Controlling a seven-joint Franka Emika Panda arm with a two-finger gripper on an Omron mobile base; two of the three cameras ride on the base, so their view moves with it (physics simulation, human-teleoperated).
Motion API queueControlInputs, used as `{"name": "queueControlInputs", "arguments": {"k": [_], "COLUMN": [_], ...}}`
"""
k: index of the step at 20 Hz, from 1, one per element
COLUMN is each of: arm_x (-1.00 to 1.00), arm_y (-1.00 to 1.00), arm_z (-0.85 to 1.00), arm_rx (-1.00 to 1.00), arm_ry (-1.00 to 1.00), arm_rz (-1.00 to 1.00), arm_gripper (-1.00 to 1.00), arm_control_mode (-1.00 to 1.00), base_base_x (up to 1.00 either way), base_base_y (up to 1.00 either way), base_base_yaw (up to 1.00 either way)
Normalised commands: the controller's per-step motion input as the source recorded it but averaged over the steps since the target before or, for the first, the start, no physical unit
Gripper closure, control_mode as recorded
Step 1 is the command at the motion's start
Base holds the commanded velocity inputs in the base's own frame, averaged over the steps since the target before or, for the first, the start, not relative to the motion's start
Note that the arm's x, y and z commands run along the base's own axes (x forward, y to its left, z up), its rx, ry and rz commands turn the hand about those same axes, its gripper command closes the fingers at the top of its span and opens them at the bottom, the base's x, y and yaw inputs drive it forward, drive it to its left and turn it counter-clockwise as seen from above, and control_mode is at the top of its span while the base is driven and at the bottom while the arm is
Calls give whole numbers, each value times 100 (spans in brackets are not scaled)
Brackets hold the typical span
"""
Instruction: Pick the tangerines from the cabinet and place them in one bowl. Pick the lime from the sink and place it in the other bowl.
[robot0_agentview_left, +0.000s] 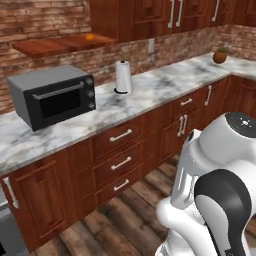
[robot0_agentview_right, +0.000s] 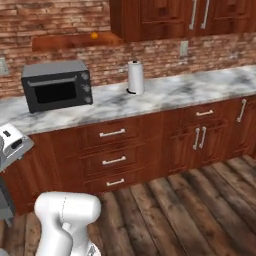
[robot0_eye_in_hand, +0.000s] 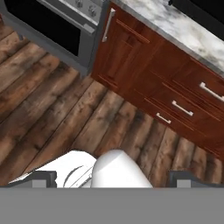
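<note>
Wood plank floor (robot0_agentview_right: 200, 200) runs along the base of the kitchen run; in the hand view it sits under the gripper (robot0_eye_in_hand: 111, 177), which points down at bare planks with nothing between the fingertips (robot0_eye_in_hand: 43, 177), jaws spread wide apart, holding nothing.

Marble counter (robot0_agentview_left: 160, 87) spans the brick wall (robot0_agentview_left: 35, 20) and turns a corner at far right in the left base view. Red-brown drawer cabinets (robot0_agentview_right: 112, 150) with metal handles sit below it. Upper wall cabinets (robot0_agentview_right: 165, 17) hang above, doors closed.

Open wooden shelf (robot0_agentview_left: 55, 46) (the cabinet compartment for the task) is mounted on the brick, to the left of the upper cabinets and above the microwave. One tangerine (robot0_agentview_left: 89, 37) sits on it near its right end, just beside the upper cabinet edge; same fruit at (robot0_agentview_right: 94, 35) in the right base view. I can make out only one orange fruit there; a second cannot be told.

Black microwave (robot0_agentview_left: 52, 95) stands on the counter at left, door shut. A steel oven front (robot0_eye_in_hand: 57, 26) shows beside the drawer cabinets in the hand view.

White paper towel roll (robot0_agentview_left: 123, 76) stands upright on the counter, right of the microwave, well apart from it.

Small brown pot with a green plant (robot0_agentview_left: 220, 56) sits on the far counter corner (too small to tell more). A wall outlet (robot0_agentview_right: 184, 48) is on the brick above the counter.
</note>
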Motion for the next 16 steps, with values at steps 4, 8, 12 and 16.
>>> {"name": "queueControlInputs", "arguments": {"k": [4,8,12,16], "arm_x": [0,0,0,0], "arm_y": [0,0,0,0], "arm_z": [0,0,0,0], "arm_rx": [0,0,0,0], "arm_ry": [0,0,0,0], "arm_rz": [0,0,0,0], "arm_gripper": [-100,-100,-100,-100], "arm_control_mode": [100,100,100,100], "base_base_x": [0,3,18,52], "base_base_y": [0,0,-17,-72], "base_base_yaw": [50,43,7,2]}}
